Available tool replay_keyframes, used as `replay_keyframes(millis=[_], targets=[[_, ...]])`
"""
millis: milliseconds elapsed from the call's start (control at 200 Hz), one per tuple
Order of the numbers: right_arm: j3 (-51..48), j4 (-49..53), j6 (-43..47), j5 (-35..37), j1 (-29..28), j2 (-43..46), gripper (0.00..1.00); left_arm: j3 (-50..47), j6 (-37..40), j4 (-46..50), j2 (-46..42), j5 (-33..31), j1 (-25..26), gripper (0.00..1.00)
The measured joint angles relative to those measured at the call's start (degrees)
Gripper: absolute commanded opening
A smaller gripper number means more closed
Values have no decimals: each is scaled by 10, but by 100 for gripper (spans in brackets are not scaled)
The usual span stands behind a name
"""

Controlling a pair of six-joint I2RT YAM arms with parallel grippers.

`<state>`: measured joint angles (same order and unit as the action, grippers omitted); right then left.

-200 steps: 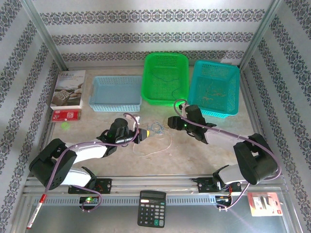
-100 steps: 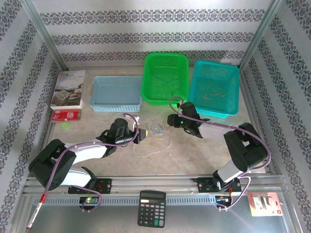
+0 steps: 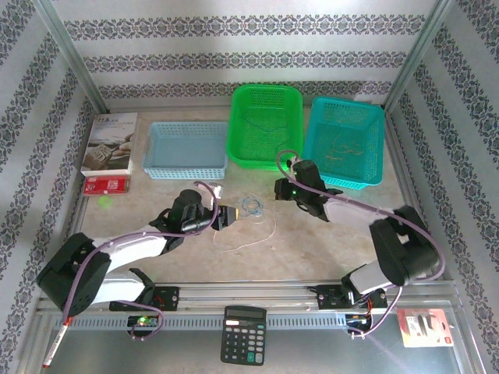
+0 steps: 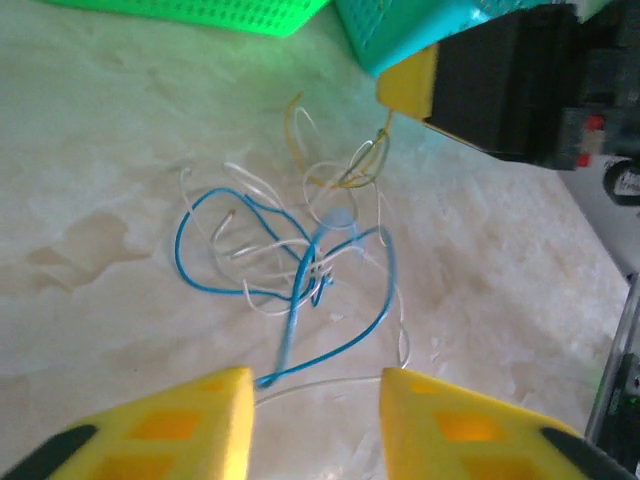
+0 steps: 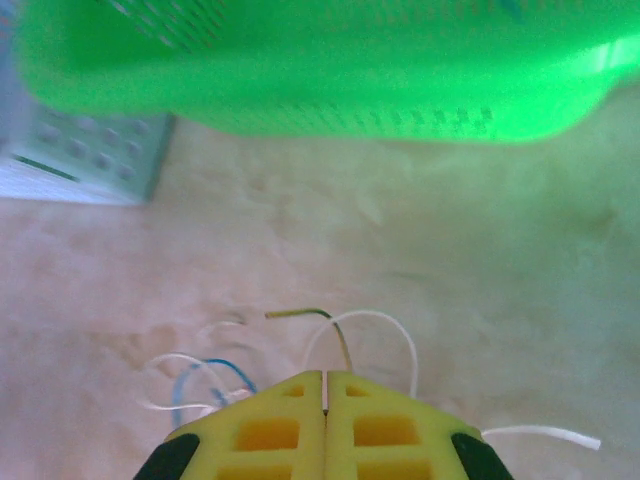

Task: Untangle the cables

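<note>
floral-striped wallpaper walls [image 3: 249, 47], mottled beige tabletop [image 3: 312, 245]

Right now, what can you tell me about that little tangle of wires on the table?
The wires are a loose knot of very thin, bendy strands, blue, white and yellowish, lying on the pale table near the green basket. A yellowish strand runs into the shut right gripper; a blue strand trails toward the open left gripper.
</note>
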<state>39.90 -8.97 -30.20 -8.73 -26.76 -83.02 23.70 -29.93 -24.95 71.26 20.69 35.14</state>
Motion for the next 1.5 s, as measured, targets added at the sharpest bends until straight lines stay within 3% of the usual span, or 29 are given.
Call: replay_keyframes(millis=[150,300,505,959,1504], targets=[[0,15,15,-7,0,98,0,5,16,46,-69,-13,-4,71],[0,29,22,-20,0,148,0,36,26,86,-104,-14,-4,77],[1,41,17,-49,-1,158,0,78,22,88,-95,19,-4,78],[16,27,-30,-78,-35,158,0,80,-25,-23,39,119,-2,77],[38,13,-59,-82,-71,158,0,73,-36,-104,96,132,7,75]])
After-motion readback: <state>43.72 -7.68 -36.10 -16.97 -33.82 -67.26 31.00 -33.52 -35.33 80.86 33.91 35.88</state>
